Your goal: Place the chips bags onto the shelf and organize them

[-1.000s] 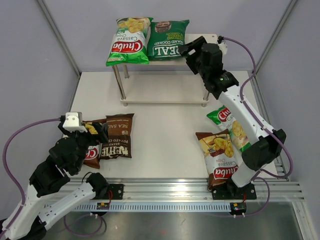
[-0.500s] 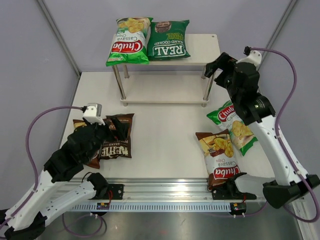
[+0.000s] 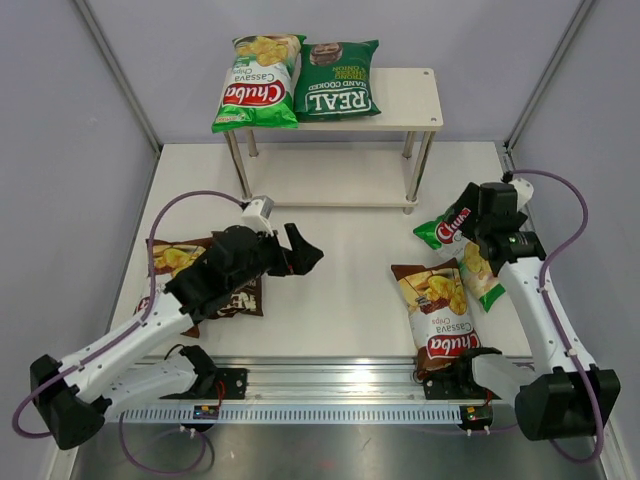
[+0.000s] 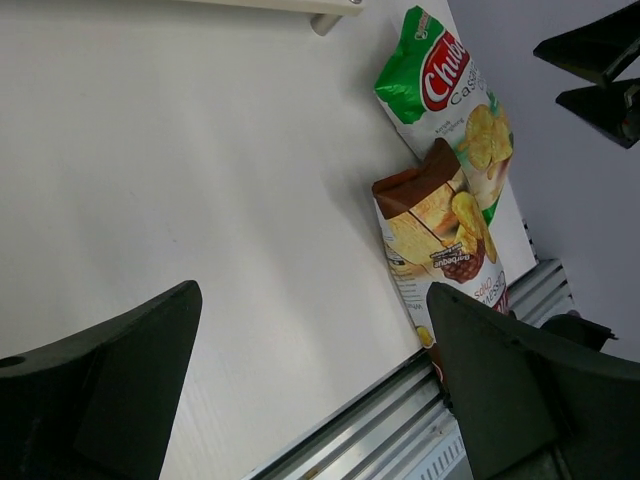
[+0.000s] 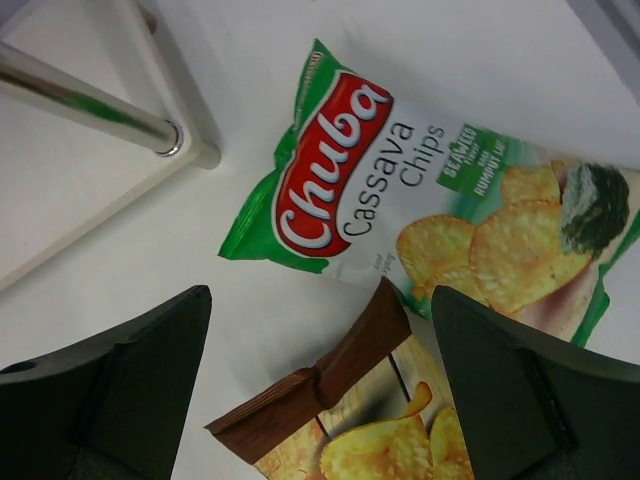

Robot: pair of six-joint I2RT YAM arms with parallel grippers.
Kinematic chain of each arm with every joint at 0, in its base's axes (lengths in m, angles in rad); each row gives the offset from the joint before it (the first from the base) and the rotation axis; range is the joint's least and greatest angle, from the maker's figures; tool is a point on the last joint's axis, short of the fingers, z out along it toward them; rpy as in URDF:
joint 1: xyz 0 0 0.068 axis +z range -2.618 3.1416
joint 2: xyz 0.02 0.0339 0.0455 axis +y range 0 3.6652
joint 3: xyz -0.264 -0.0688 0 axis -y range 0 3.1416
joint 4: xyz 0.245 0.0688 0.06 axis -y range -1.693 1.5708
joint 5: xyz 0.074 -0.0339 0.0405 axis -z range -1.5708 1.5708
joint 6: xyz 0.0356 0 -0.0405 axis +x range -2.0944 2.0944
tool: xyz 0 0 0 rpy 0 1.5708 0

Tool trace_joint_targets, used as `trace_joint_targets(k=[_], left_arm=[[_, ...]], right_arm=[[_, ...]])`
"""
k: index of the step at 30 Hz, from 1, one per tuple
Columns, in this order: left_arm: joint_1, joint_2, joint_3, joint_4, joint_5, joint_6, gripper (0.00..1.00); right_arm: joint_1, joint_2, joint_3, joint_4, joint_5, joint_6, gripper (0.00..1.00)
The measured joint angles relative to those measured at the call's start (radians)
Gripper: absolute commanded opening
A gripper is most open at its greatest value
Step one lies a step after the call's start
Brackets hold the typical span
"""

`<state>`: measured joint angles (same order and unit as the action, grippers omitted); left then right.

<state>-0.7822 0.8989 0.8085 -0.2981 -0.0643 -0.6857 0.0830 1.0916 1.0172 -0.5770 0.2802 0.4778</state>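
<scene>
**Ana:** Where were the bags?

**Ben:** Two lay side by side on the top board of the shelf (image 3: 405,100): a green Chuba (image 3: 255,85) at the left end and the REAL bag (image 3: 338,82) touching it on the right. The right end of that board was bare. The other four lay flat on the tabletop (image 3: 340,230).

**Ana:** Which sides?

**Ben:** On the right lay a second green Chuba (image 5: 400,190), near the shelf's front right leg. A brown Chuba (image 3: 437,315) lay just in front of it, and the wrist view showed its top corner overlapping the green bag's edge. On the left were another brown Chuba (image 3: 170,258) and a dark-brown bag (image 3: 245,298), both partly hidden under the left arm.

**Ana:** And the grippers?

**Ben:** The left gripper (image 4: 312,292) had its jaws spread wide and held nothing. It hung over bare tabletop near the middle, pointing towards the right-hand bags. The right gripper (image 5: 318,295) was also wide open and empty. It hovered above the second green Chuba, with the bag's red logo between its fingers in the wrist view. It wasn't touching the bag.
</scene>
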Motion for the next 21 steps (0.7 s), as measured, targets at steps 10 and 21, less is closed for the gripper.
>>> trace_joint_targets(k=[10, 21], left_arm=[[-0.034, 0.369, 0.014, 0.3, 0.1, -0.143, 0.99], [-0.05, 0.879, 0.36, 0.457, 0.173, -0.185, 0.99]], right_arm=[[-0.039, -0.297, -0.203, 0.058, -0.019, 0.156, 0.99], [-0.038, -0.583, -0.162, -0.056, -0.161, 0.149, 1.0]])
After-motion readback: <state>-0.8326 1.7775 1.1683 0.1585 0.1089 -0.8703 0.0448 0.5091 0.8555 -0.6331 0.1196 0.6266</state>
